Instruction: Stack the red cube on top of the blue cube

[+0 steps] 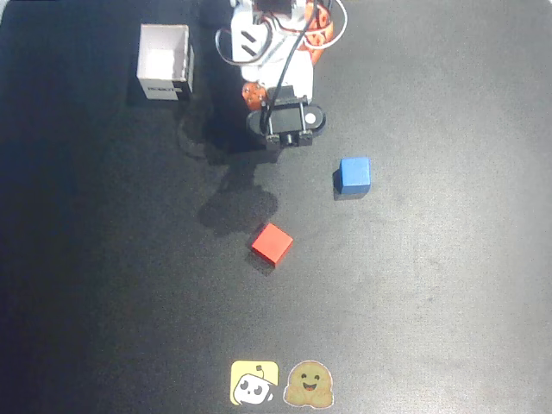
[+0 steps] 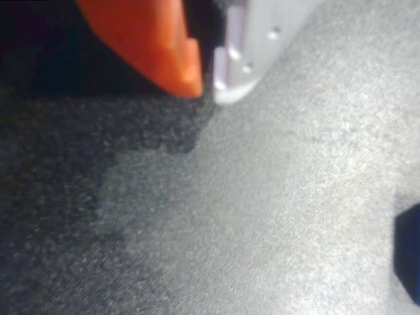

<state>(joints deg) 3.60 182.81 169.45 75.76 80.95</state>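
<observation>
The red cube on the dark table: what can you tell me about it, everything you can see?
The red cube is a small, solid-looking block with plain matte bright-red faces and crisp edges. In the overhead view it sits flat on the dark table, turned at an angle to the picture's edges. Nothing touches it: the blue cube stands apart, up and to the right, and the robot's tool is off it, over bare table in the wrist view. It casts a small shadow at its lower left.

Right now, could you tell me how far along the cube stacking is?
Nothing is done yet: the red cube sits on the table, apart from the blue cube. The gripper holds nothing, its fingers nearly together, near the arm's base. Reaching, grasping, lifting and stacking all remain.
</observation>
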